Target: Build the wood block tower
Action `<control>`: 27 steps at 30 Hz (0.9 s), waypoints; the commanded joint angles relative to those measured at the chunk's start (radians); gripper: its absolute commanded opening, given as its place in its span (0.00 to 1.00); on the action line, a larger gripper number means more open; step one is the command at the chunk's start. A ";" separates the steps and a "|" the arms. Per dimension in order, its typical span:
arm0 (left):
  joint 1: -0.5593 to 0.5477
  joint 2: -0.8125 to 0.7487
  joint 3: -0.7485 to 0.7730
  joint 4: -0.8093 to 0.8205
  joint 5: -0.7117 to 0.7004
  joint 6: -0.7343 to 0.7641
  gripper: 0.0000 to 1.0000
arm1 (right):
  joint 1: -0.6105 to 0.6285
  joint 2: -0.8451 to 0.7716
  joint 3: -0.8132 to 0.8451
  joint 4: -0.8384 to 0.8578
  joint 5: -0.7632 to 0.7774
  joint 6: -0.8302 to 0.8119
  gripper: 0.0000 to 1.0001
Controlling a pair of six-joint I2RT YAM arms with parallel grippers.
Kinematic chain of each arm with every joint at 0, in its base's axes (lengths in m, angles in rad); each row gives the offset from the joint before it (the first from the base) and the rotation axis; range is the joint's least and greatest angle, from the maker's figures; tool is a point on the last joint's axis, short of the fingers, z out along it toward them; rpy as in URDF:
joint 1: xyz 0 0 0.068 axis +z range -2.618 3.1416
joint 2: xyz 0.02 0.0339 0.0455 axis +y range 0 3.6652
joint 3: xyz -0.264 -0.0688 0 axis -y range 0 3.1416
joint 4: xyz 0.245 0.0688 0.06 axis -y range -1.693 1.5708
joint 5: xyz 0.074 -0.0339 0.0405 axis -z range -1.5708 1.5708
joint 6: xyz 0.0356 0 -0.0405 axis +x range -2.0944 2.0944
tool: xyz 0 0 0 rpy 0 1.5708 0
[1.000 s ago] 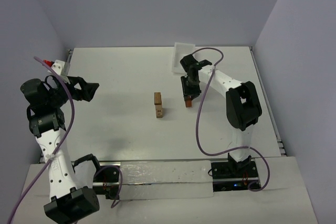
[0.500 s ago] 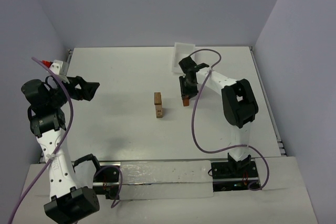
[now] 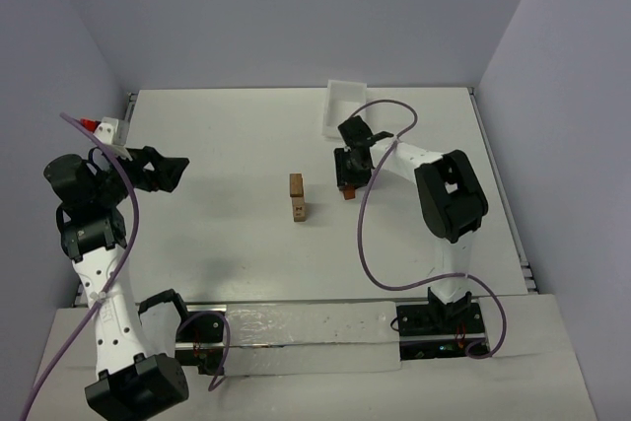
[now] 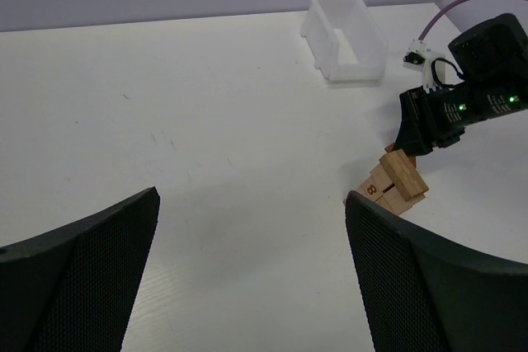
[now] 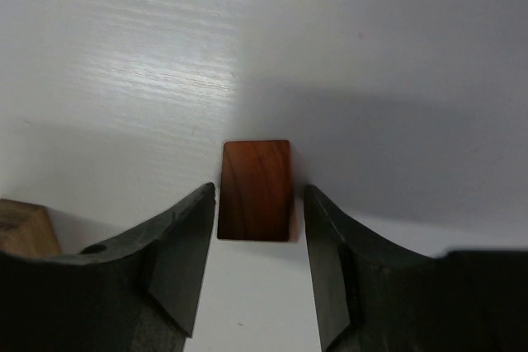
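The wood block tower (image 3: 296, 197) is a short stack of tan blocks at the table's middle; in the left wrist view (image 4: 394, 183) one block bears an 8. A reddish-brown block (image 3: 348, 194) lies flat on the table to its right. My right gripper (image 3: 346, 182) is low over that block. In the right wrist view its open fingers (image 5: 186, 237) stand on both sides of the block (image 5: 254, 190), with thin gaps. A tan block corner (image 5: 25, 228) shows at the left edge. My left gripper (image 3: 166, 171) is wide open and empty, raised at the far left (image 4: 252, 237).
A white rectangular tray (image 3: 343, 105) stands at the back, behind the right gripper, and shows in the left wrist view (image 4: 345, 35). A small white and red fixture (image 3: 106, 126) sits on my left arm's wrist. Walls close the table on three sides.
My right gripper has shifted a little to the left and settled around the reddish-brown block. The left arm has sunk very slightly. The tower has not moved.
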 commanded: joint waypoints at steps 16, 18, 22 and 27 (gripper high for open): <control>0.004 -0.025 -0.012 0.066 0.040 -0.028 0.99 | 0.017 -0.160 -0.238 0.295 0.065 -0.087 0.57; 0.004 -0.025 -0.013 0.066 0.040 -0.026 0.99 | 0.018 -0.168 -0.248 0.313 0.074 -0.090 0.57; 0.004 -0.029 -0.021 0.071 0.041 -0.026 0.99 | 0.028 -0.181 -0.271 0.363 0.093 -0.103 0.57; 0.005 -0.033 -0.024 0.069 0.038 -0.022 0.99 | 0.046 -0.198 -0.294 0.399 0.116 -0.118 0.53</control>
